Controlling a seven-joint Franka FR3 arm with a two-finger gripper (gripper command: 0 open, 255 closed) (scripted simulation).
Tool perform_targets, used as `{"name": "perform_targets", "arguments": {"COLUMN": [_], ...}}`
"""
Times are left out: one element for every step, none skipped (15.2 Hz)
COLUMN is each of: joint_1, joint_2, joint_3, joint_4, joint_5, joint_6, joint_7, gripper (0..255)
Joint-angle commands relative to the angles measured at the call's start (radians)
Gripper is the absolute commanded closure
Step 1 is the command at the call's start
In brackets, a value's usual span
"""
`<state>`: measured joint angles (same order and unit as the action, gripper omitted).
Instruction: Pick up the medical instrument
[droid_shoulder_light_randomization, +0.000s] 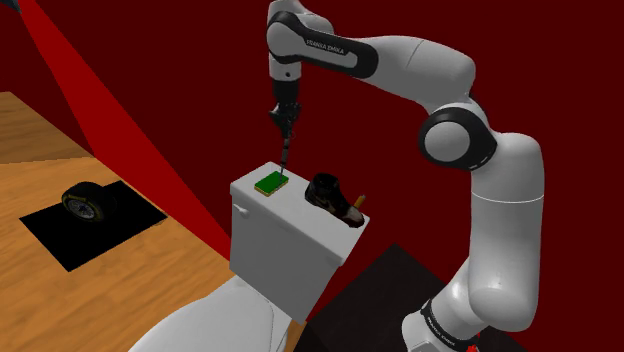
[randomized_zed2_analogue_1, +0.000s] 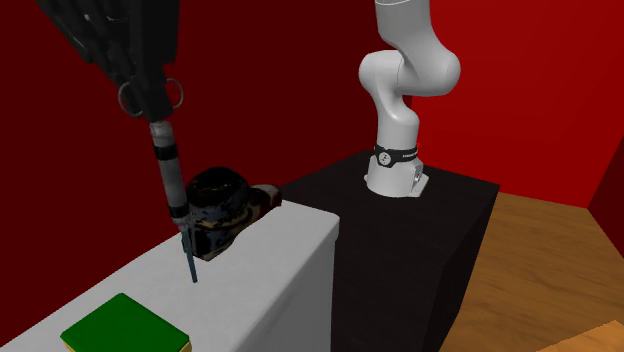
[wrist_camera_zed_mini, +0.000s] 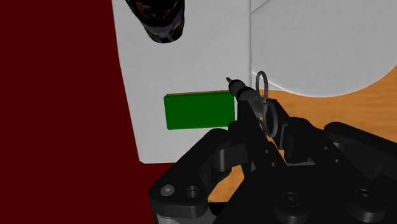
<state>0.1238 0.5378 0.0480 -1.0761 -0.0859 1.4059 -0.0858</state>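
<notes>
Medical instrument (randomized_zed2_analogue_1: 172, 178): a slim dark rod with two metal ring handles at the top and a fine needle tip. It hangs nearly upright from the black gripper (randomized_zed2_analogue_1: 150, 98), whose jaws are closed on its ring end. In the wrist view the rings and shaft (wrist_camera_zed_mini: 257, 102) stick out from between the fingers of the gripper (wrist_camera_zed_mini: 267, 135).

The tip points down at the flat top of a white toilet tank (droid_shoulder_light_randomization: 280, 250). I cannot tell whether it touches the top or hangs just above it. In the shoulder view the instrument (droid_shoulder_light_randomization: 285, 150) hangs under the gripper (droid_shoulder_light_randomization: 282, 118), and its tip ends just beside a green block (droid_shoulder_light_randomization: 270, 182) that lies flat on the tank.

A dark shoe (droid_shoulder_light_randomization: 335, 197) rests on the same tank top, on the shoulder view's right of the block and apart from it. The needle tip comes down between the two.

Just past the tank is the black stand (randomized_zed2_analogue_1: 420, 260) that carries the white arm (droid_shoulder_light_randomization: 500, 200). Well away on the wooden floor (droid_shoulder_light_randomization: 100, 290), a tyre (droid_shoulder_light_randomization: 88, 200) sits on a black patch (droid_shoulder_light_randomization: 60, 235). Red walls (droid_shoulder_light_randomization: 180, 80) close the scene behind.
</notes>
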Motion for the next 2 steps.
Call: {"name": "perform_targets", "arguments": {"joint_1": [0.001,0.001], "joint_2": [0.003,0.004], "joint_3": [0.0,0.0], "joint_4": [0.019,0.019], "joint_5": [0.0,0.0], "joint_6": [-0.016,-0.016], "joint_7": [0.0,0.0], "gripper": [255,255]}}
